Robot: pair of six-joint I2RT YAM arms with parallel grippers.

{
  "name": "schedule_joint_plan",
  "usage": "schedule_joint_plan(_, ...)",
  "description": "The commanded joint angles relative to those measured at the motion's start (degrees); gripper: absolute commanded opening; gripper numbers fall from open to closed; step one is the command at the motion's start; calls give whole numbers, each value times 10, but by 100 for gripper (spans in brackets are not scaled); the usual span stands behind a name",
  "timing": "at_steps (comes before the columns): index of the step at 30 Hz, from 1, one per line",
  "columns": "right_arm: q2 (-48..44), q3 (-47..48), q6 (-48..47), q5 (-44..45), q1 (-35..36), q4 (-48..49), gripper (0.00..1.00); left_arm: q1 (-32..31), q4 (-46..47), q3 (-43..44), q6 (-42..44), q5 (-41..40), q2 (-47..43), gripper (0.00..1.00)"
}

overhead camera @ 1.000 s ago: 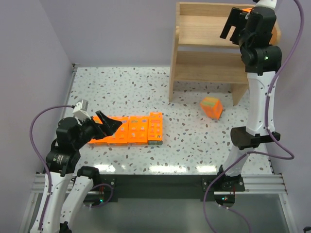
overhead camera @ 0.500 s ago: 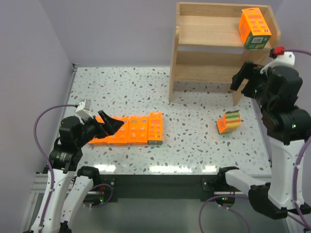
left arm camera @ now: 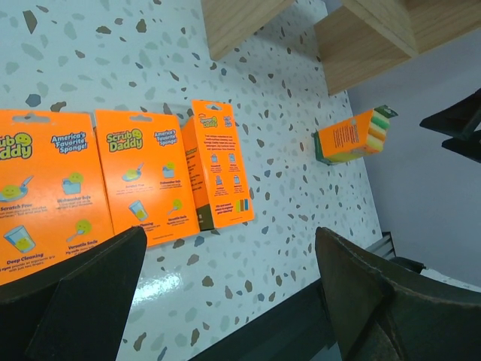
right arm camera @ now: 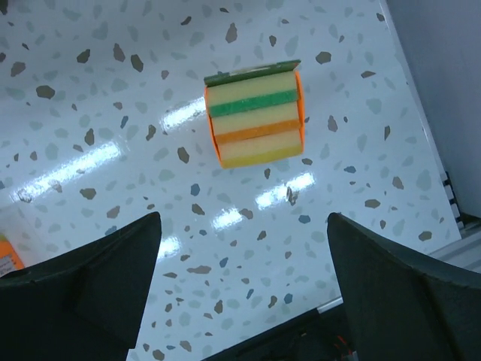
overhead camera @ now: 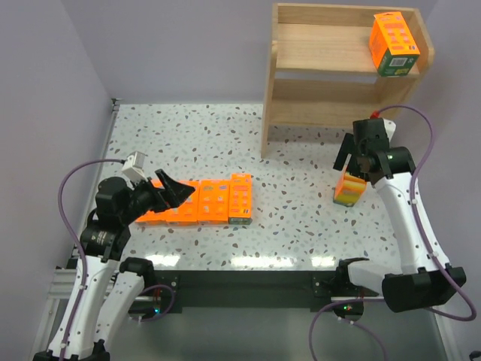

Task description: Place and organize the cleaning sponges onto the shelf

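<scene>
Row of orange packs (overhead camera: 207,201) lies flat on the speckled table (overhead camera: 301,218), left of centre in the top view. The left claw (overhead camera: 169,192) hovers over the row's left end, fingers wide apart. A shelved pack (overhead camera: 393,43) stands on the shelf's (overhead camera: 323,75) top tier, upper right. A lone pack (overhead camera: 348,189) rests on the table at right, striped end showing. The right claw (overhead camera: 364,154) hangs above it, fingers apart, not touching it.

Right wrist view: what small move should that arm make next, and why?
Probably lower the right gripper down around the lone sponge pack: the gripper hovers open above it, and the pack sits on the table, not yet shelved.
</scene>
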Motion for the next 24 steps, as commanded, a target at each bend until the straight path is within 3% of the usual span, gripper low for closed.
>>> schedule_joint_plan(1,15,-10,14,5,-3,76,95,-2,14,10,7,5,-5,100)
schedule_joint_plan(6,55,-40,-43,32,-12,111,99,-2,-6,12,15,-4,-16,100)
schedule_joint_plan(11,76,-71,-79,-1,-64,148,99,-2,-10,5,16,-6,-20,100)
schedule_joint_plan(24,127,-85,-66,-70,-104,217,97,-2,-10,2,13,-8,-22,100)
